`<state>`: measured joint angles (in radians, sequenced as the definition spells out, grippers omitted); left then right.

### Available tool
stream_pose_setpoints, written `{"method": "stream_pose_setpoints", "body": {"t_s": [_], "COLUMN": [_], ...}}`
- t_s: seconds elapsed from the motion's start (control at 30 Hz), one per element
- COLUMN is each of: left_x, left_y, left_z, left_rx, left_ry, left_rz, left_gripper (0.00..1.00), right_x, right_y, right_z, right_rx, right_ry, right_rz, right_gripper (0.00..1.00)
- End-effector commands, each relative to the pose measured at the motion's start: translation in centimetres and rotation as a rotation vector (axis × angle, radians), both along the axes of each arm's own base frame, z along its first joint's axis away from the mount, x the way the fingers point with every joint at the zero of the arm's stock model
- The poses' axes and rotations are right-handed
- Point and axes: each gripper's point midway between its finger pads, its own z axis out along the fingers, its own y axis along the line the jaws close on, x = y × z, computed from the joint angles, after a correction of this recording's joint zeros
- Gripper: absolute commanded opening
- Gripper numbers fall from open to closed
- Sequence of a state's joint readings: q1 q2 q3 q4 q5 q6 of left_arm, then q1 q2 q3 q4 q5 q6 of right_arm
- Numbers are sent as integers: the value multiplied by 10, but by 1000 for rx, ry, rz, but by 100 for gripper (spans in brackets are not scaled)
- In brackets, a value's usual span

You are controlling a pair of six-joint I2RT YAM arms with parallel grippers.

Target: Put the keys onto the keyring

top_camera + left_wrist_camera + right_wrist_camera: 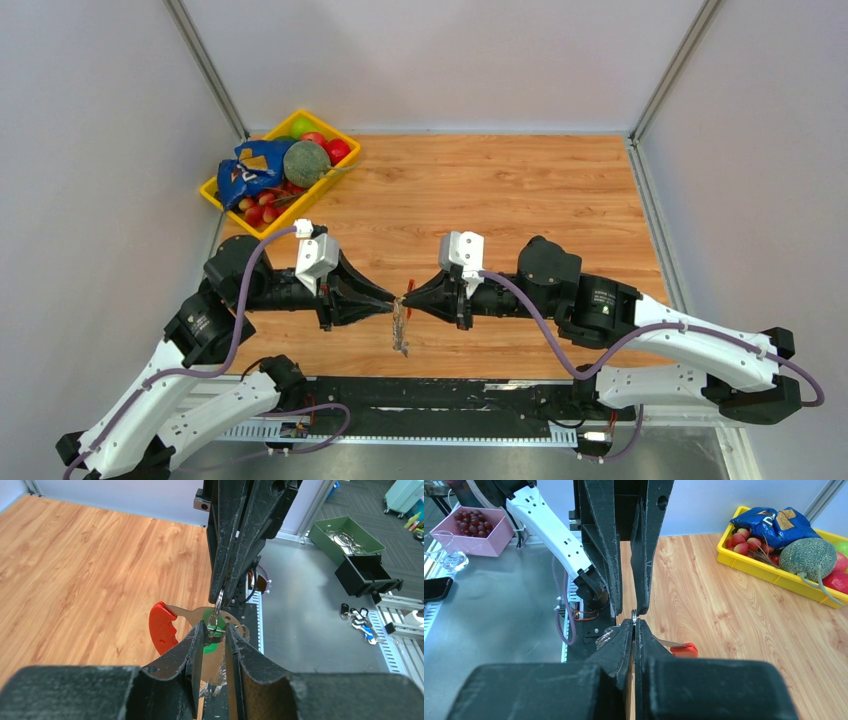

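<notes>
My two grippers meet tip to tip above the table's near edge. My right gripper (408, 300) (634, 622) is shut on the thin silver ring (633, 614) of the keyring (401, 335), which hangs below it. The keyring's red curved piece (162, 627) (684, 650) sticks out sideways. My left gripper (392, 300) (215, 628) stands open by a narrow gap. A key with a green cap (216, 636) sits between its fingertips, on the ring (216, 616). Whether the pads touch the cap I cannot tell.
A yellow bin (222, 195) (744, 562) with a melon, a blue bag and red fruit stands at the table's back left. Off the table are a pink box of red balls (474, 530), a phone (436, 587), a green tray (350, 537), a black box (367, 572) and loose key tags (360, 620).
</notes>
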<state>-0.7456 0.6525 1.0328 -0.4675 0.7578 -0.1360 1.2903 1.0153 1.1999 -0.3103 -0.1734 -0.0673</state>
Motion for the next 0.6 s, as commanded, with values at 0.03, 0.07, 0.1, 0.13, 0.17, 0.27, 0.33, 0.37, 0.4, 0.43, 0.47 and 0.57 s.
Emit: {"method": "stream_pose_setpoints", "body": {"t_s": [0.03, 0.07, 0.1, 0.13, 0.17, 0.27, 0.33, 0.37, 0.4, 0.43, 0.47, 0.57], "left_x": [-2, -2, -1, -1, -1, 0, 1, 2, 2, 2, 2, 1], "left_y": [-2, -2, -2, -2, -2, -3, -4, -4, -4, -4, -4, -4], "left_z": [4, 3, 3, 2, 3, 3, 2, 3, 2, 4, 2, 7], "left_rx": [-28, -28, -28, -28, -29, -33, -32, -34, -35, -43, -43, -72], "left_ry": [-9, -9, -10, -11, -12, -14, -11, -12, -12, -14, -11, -18], "left_rz": [-19, -19, -18, -17, -17, -14, -8, -6, -5, -5, -6, -7], "left_gripper": [29, 28, 26, 24, 21, 14, 9, 7, 2, 1, 1, 0], "right_x": [0, 0, 0, 1, 0, 0, 0, 1, 1, 1, 1, 0], "right_y": [-4, -4, -4, -4, -4, -1, -1, -1, -1, -2, -1, 2], "right_z": [35, 36, 37, 38, 38, 40, 41, 42, 43, 44, 45, 45], "right_rx": [128, 131, 134, 137, 140, 144, 149, 153, 158, 165, 178, 218], "right_ry": [-12, -14, -17, -17, -17, -17, -18, -18, -20, -20, -19, -18], "right_rz": [-10, -10, -10, -12, -9, -5, -6, -9, -10, -12, -13, -5], "right_gripper": [0, 0, 0, 0, 0, 0, 0, 0, 0, 0, 0, 0]}}
